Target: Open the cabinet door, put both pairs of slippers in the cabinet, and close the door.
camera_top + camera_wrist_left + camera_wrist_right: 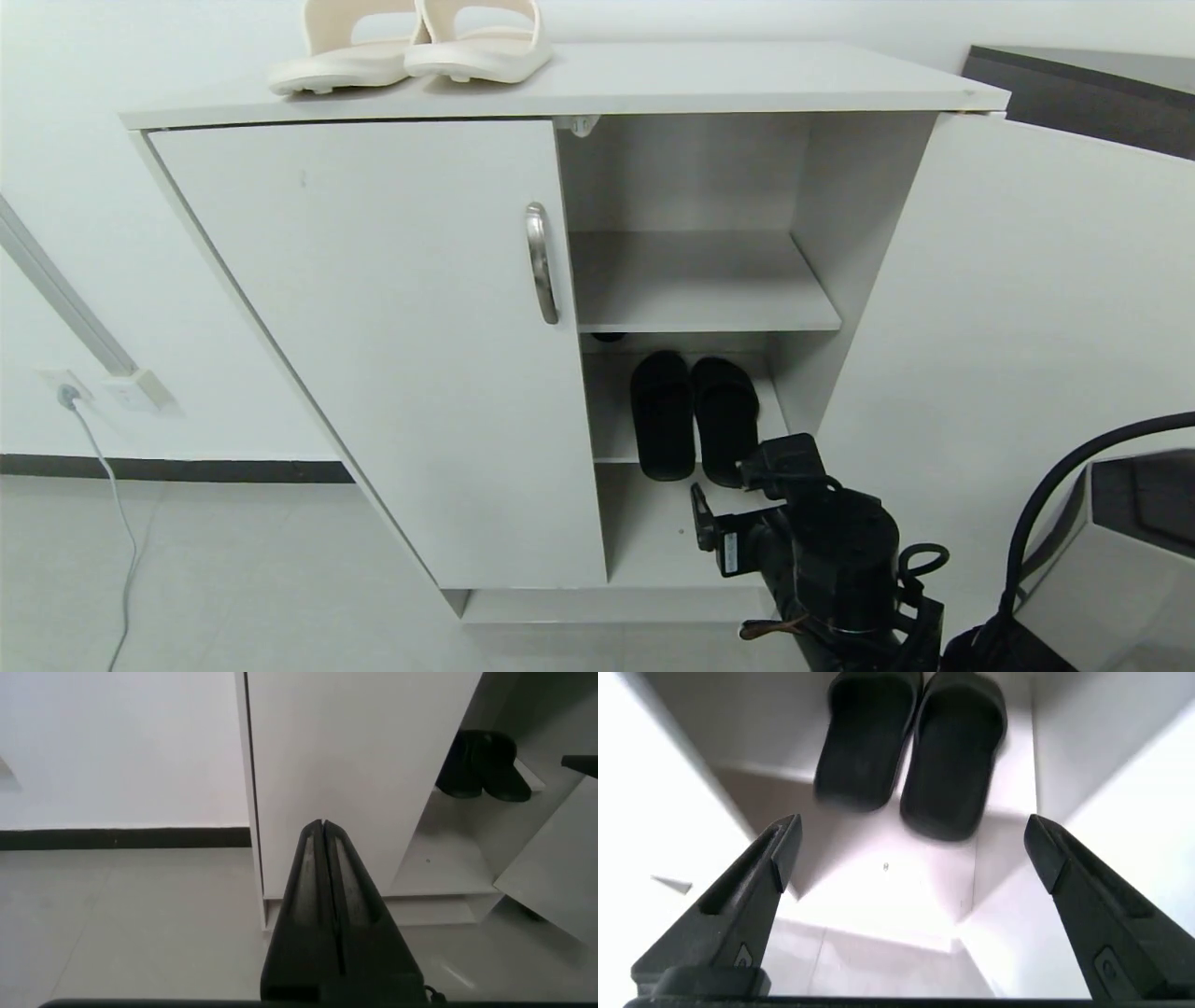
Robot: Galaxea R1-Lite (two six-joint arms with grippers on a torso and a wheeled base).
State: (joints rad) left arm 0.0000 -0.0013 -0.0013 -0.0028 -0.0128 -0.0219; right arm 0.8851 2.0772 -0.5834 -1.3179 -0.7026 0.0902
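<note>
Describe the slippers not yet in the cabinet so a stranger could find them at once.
Find the white cabinet with its right door open. On its top, toward the left, sits the cream pair. The black pair lies inside on a lower shelf.

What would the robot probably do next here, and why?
Probably draw the right gripper back and lift it toward the cream foam slippers on the white cabinet's top: the black slippers already sit on a shelf inside, and its jaws stand open, empty.
</note>
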